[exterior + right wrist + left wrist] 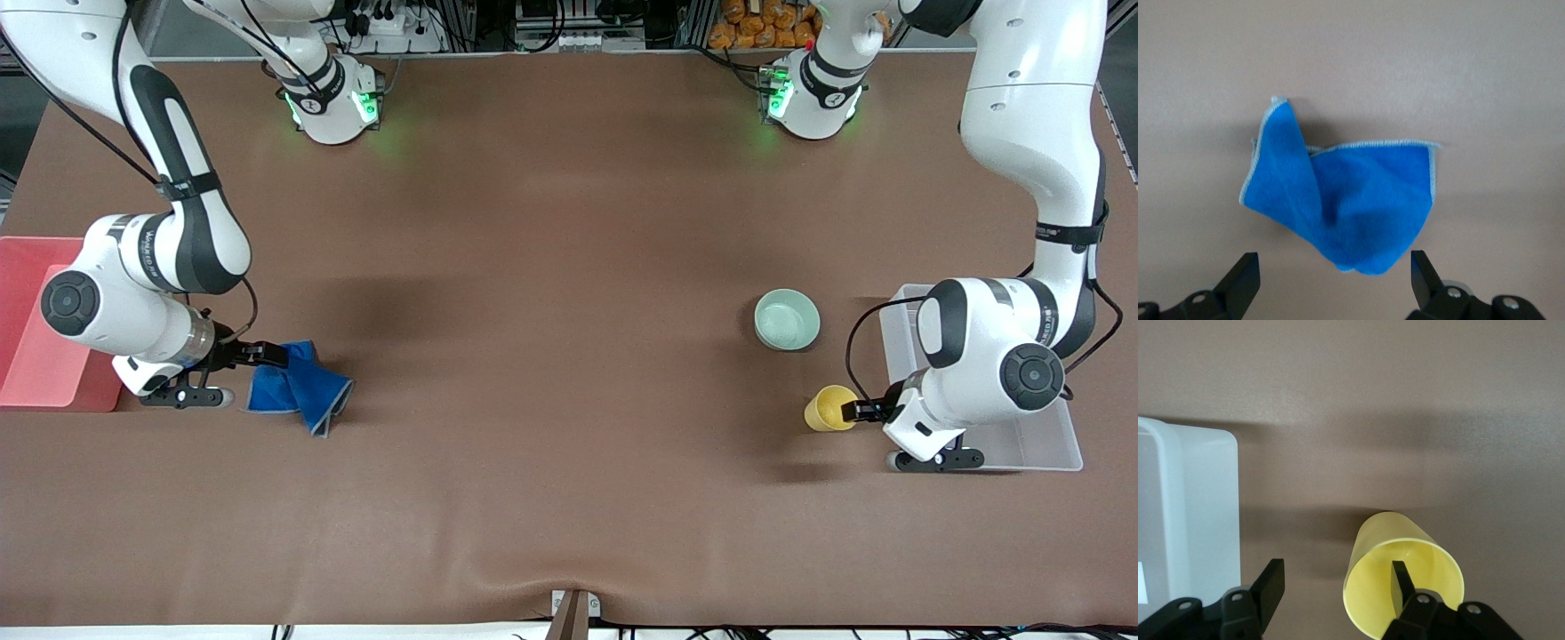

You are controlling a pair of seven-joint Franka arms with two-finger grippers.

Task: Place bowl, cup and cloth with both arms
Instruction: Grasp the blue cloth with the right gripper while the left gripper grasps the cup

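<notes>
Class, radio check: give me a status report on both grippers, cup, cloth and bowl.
Left gripper open, one finger inside the cup, beside the clear bin. Right gripper open at the cloth. Bowl untouched. Nothing in the way.

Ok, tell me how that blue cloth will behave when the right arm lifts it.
The cloth will probably go limp: it already lies crumpled with one corner folded up, so it should sag and drape from wherever it is pinched. It looks thin and likely light. The right gripper has open fingers at the cloth's edge, so a pinch may catch only one layer.
</notes>
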